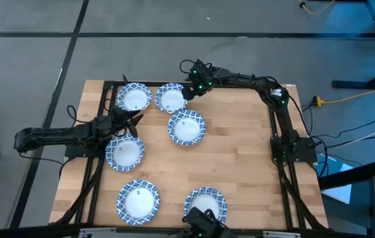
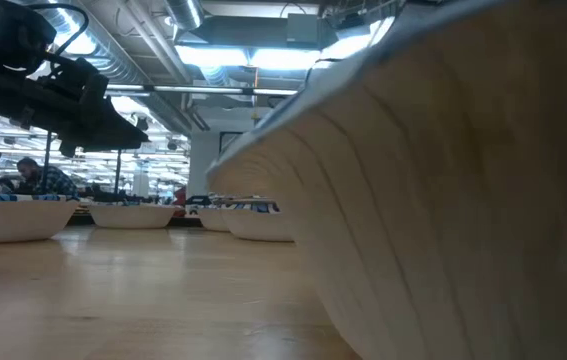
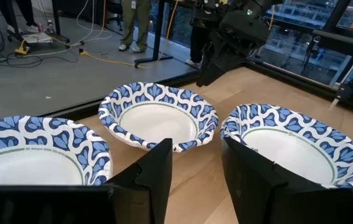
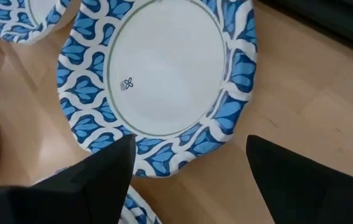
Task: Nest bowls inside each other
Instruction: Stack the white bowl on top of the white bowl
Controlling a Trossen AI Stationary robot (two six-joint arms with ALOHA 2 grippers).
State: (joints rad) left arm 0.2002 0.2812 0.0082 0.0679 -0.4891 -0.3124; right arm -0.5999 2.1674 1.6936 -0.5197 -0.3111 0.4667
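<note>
Six paper bowls lie separate on the desk, none nested yet. At left, the left pincer hovers with fingers apart between the far-left bowl and the left-middle bowl. Farther right, the right pincer, wide open, hangs over the rim of the far-middle bowl, probably to grasp it. Each bowl is white inside with blue leaf-pattern rim.

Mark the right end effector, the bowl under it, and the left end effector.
right end effector (image 1: 188, 92), high view, between its fingertips
bowl under it (image 4: 164, 65), right wrist view, white centre
left end effector (image 1: 133, 119), high view, between its fingertips
</note>
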